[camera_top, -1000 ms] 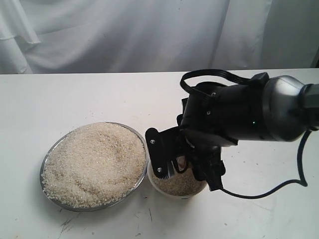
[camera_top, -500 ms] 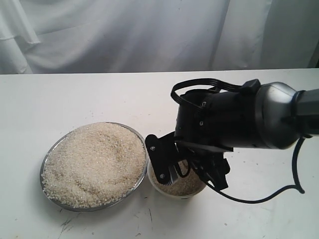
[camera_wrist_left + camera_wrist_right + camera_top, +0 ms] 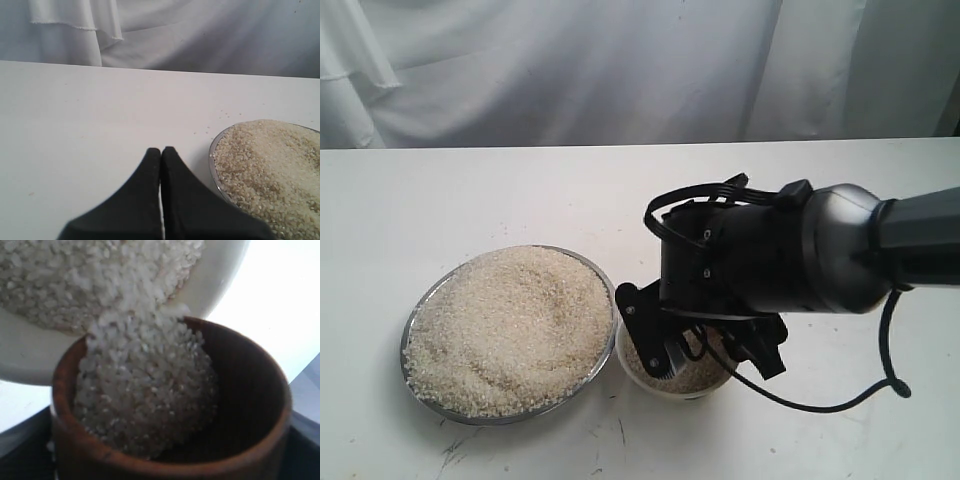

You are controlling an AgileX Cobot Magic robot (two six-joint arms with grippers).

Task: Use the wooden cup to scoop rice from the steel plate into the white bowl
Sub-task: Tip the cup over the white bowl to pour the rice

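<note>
My right gripper point(image 3: 700, 345) hangs over the white bowl point(image 3: 672, 392), shut on the wooden cup point(image 3: 250, 405). The cup is tipped, and rice point(image 3: 145, 390) slides from its mouth over the bowl's rim point(image 3: 215, 285) onto the rice point(image 3: 75, 280) inside. In the exterior view the arm hides the cup. The steel plate point(image 3: 410, 335) stands left of the bowl, touching or nearly touching it, heaped with rice point(image 3: 510, 325). My left gripper point(image 3: 161, 152) is shut and empty, well above the table; it is out of the exterior view.
A white table point(image 3: 470, 200) carries everything, and a white cloth point(image 3: 570, 70) hangs behind it. The right arm's black cable point(image 3: 880, 390) loops down onto the table right of the bowl. A few stray grains point(image 3: 220, 116) lie near the plate.
The right arm has shifted slightly over the white bowl, turning the cup further. The plate and bowl have stayed put.
</note>
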